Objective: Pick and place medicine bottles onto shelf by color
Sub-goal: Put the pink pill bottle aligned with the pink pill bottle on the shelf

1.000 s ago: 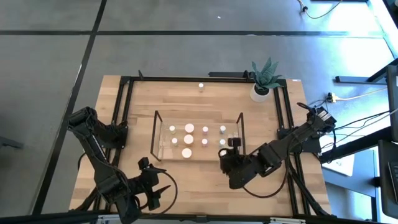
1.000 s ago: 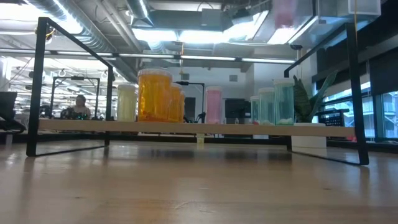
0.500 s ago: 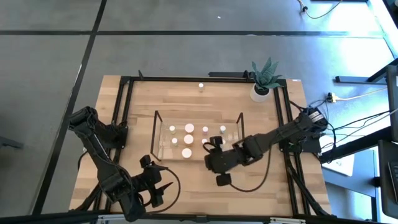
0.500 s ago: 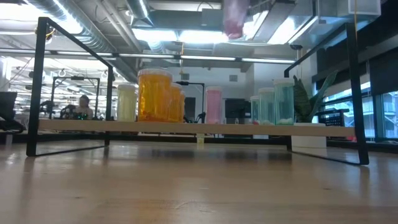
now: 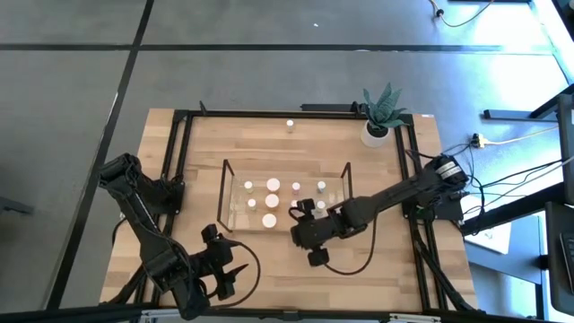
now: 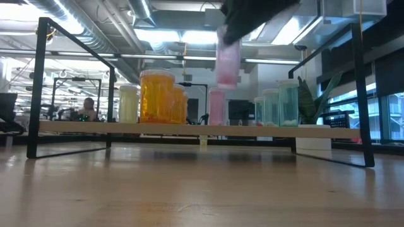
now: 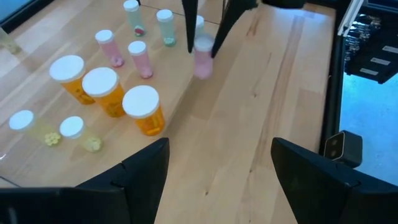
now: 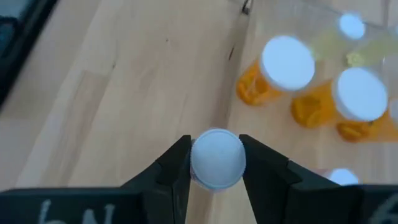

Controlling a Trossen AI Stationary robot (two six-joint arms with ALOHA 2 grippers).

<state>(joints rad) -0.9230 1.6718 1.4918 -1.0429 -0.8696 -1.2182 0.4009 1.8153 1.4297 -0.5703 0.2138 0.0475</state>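
So the wooden bench (image 5: 287, 144) has the clear shelf (image 5: 224, 193) sitting in the middle of it, thin dark frame edges, with the medicine bottles already lined up on it. From the left wrist view you can see three fat orange bottles (image 7: 102, 90) with white caps bunched together, a couple of small yellowish ones (image 7: 34, 126) beside them, two slim pink ones (image 7: 138, 58) behind, and three greenish ones (image 7: 164, 25) farther back.

One stray little bottle (image 5: 290, 125) stands alone on the bench beyond the shelf, and a potted plant (image 5: 380, 112) sits at the far right corner.

Right arm is stretched across from the right side, and the right hand (image 5: 299, 215) is over the near edge of the shelf. Its fingers (image 8: 171, 168) are clamped on a pink bottle (image 6: 228, 62), white cap up, held in the air just above and in front of the pink ones on the shelf.

Left hand (image 5: 229, 274) is parked at the near left corner of the bench, fingers (image 7: 146, 171) spread wide apart, holding nothing.
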